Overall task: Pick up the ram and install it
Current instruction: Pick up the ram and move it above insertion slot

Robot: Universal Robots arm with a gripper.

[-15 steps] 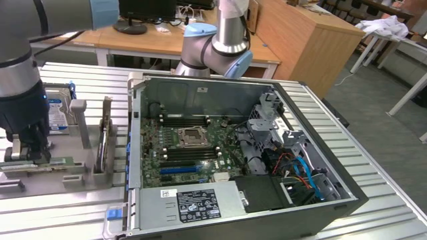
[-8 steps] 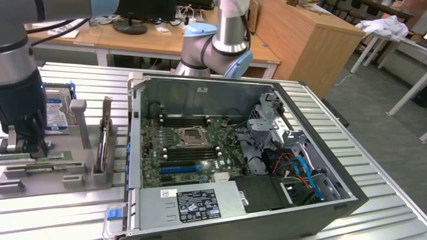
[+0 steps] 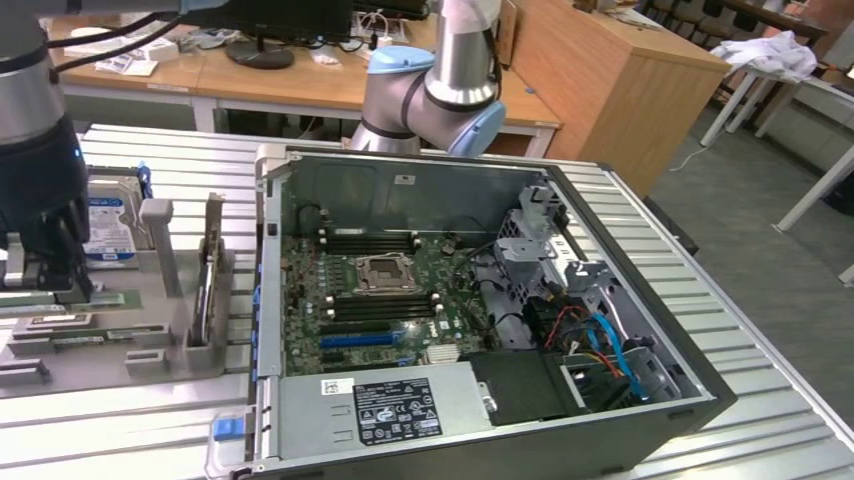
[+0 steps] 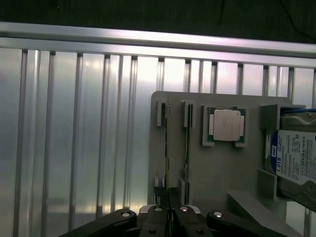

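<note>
Two rams are at a grey holder plate [image 4: 222, 173]: one ram [image 4: 167, 148] held above it and a second stick [image 4: 186, 148] on edge in its slot. In the exterior view a green ram [image 3: 60, 322] is held above the holder at the left. My gripper [image 4: 170, 198] is shut, its fingertips [image 4: 163, 197] closed on the first stick. That stick is lifted out of its slot. In the exterior view the gripper [image 3: 34, 285] hangs over the holder, left of the open computer case [image 3: 694, 395]. The case's motherboard [image 3: 400, 290] lies exposed.
A square silver processor chip [image 4: 226, 125] and a blue-labelled hard drive [image 4: 296, 158] sit on the same holder. Ribbed metal table [image 4: 74, 138] surrounds it. Cables [image 3: 601, 340] and a power supply [image 3: 387, 405] fill the case's near end. Desks stand behind.
</note>
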